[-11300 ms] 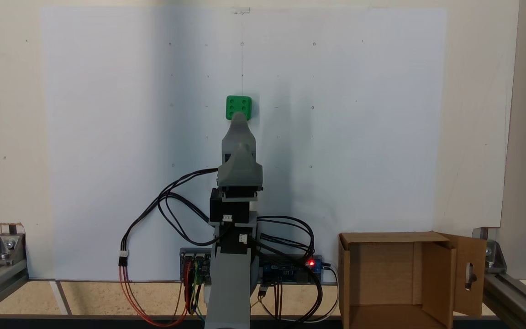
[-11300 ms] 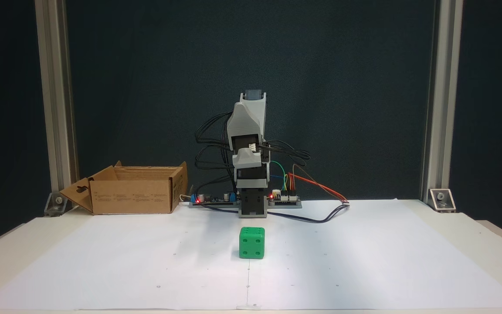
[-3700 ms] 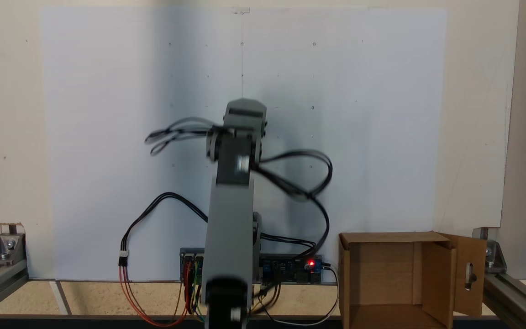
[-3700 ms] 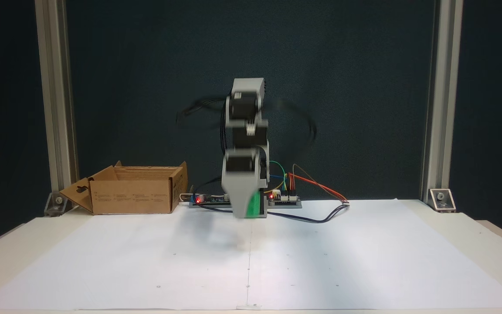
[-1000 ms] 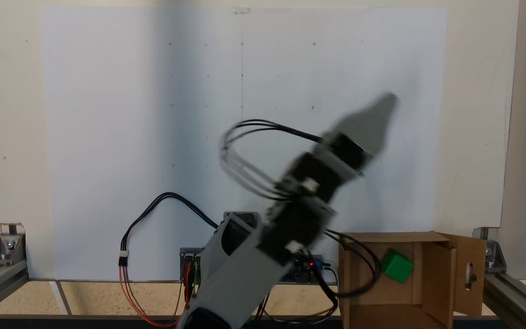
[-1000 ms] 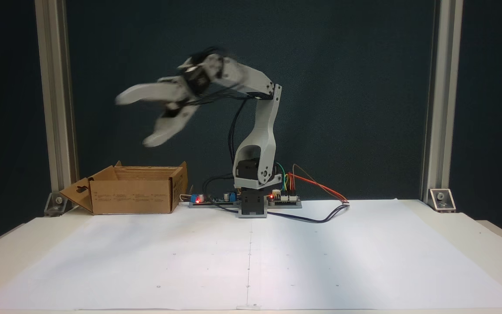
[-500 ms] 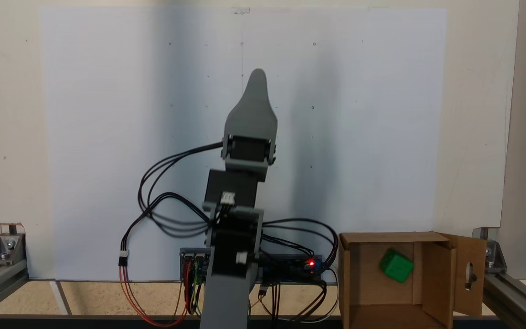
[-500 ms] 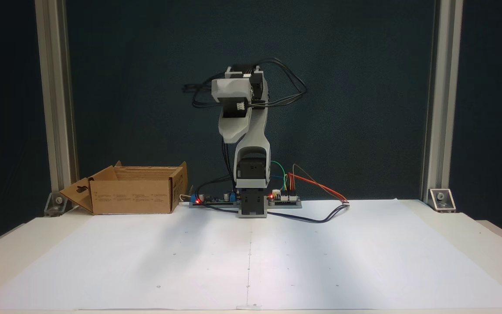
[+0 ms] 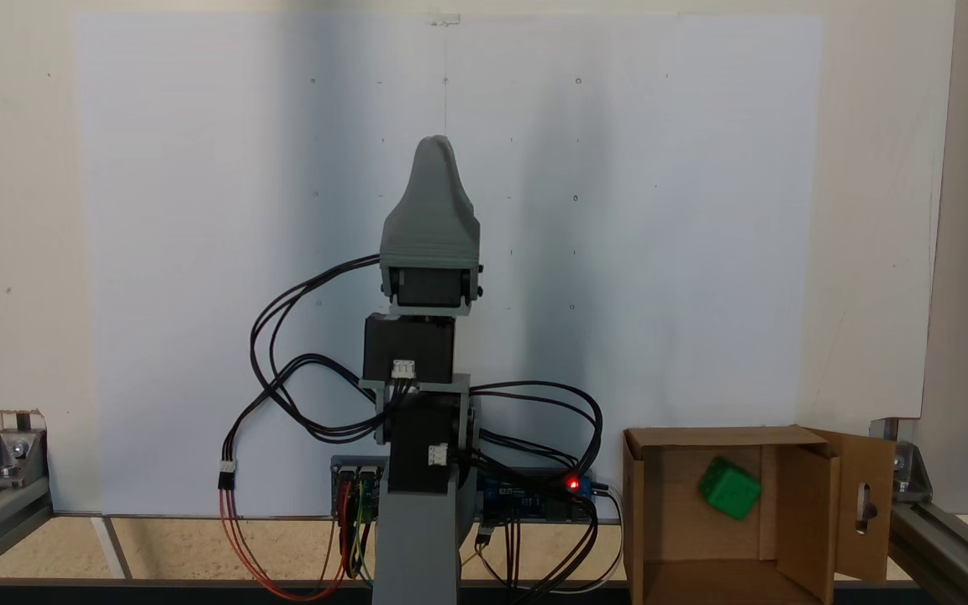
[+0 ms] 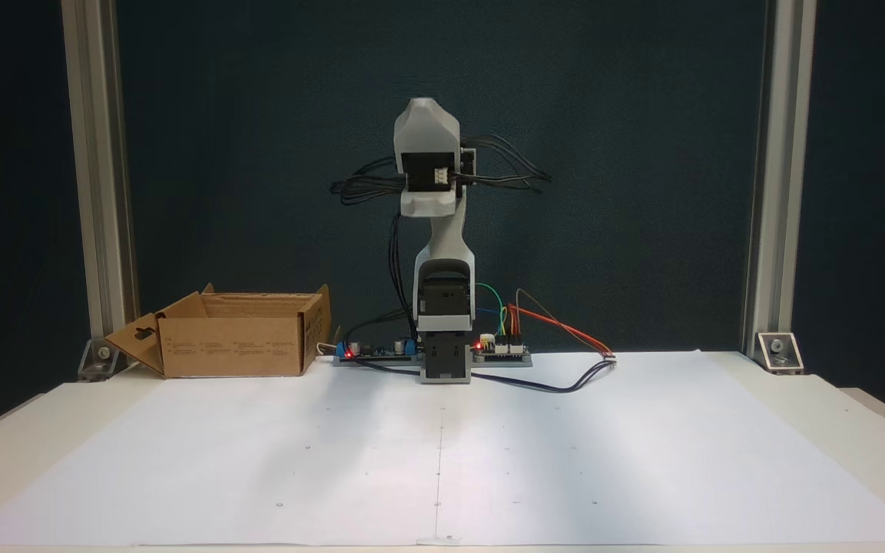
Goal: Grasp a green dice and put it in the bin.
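Observation:
The green dice (image 9: 729, 492) lies tilted on the floor of the bin (image 9: 793, 512), a brown cardboard box with open flaps at the lower right of a fixed view. In the other fixed view the bin (image 10: 235, 346) stands at the left beside the arm's base, and its wall hides the dice. My gripper (image 9: 435, 151) is raised over the middle of the sheet, far from the bin, and holds nothing. It points toward the camera in a fixed view (image 10: 427, 130). Its jaws lie one behind the other, so their gap is hidden.
A white paper sheet (image 10: 565, 461) covers the table in front of the arm. Circuit boards (image 10: 498, 349) and looping cables (image 9: 299, 403) sit around the arm's base. Aluminium frame posts (image 10: 765, 184) stand at both sides.
The arm has swung back from above the bin to the centre line, then drawn in a little. The dice has stayed in the bin since one second ago.

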